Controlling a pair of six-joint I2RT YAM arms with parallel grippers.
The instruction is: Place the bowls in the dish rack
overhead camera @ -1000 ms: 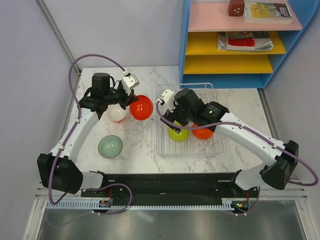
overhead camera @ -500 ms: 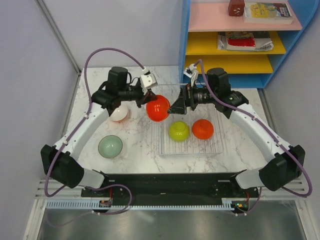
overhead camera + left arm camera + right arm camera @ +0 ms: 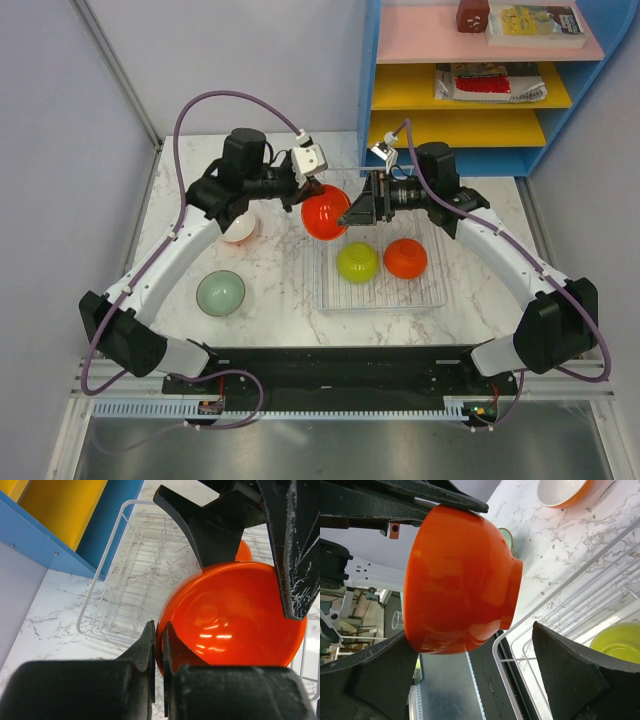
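Observation:
My left gripper (image 3: 310, 196) is shut on the rim of an orange-red bowl (image 3: 325, 213) and holds it in the air over the left edge of the wire dish rack (image 3: 432, 290). In the left wrist view the jaws (image 3: 159, 642) pinch the bowl's rim (image 3: 235, 620). My right gripper (image 3: 358, 210) is open, its fingers either side of the same bowl (image 3: 460, 580) without closing on it. A yellow-green bowl (image 3: 357, 262) and an orange-red bowl (image 3: 405, 258) sit in the rack. A bowl with a white inside (image 3: 238, 228) and a sage-green bowl (image 3: 220, 293) are on the table at the left.
The blue shelf unit (image 3: 560, 120) with coloured boards stands right behind the rack. Grey walls close the left and back sides. The arm bases sit along the near table edge.
My left gripper lifted the orange-red bowl and carried it right to the rack's edge. My right gripper left the bowls in the rack, swung up and left, and now brackets the held bowl.

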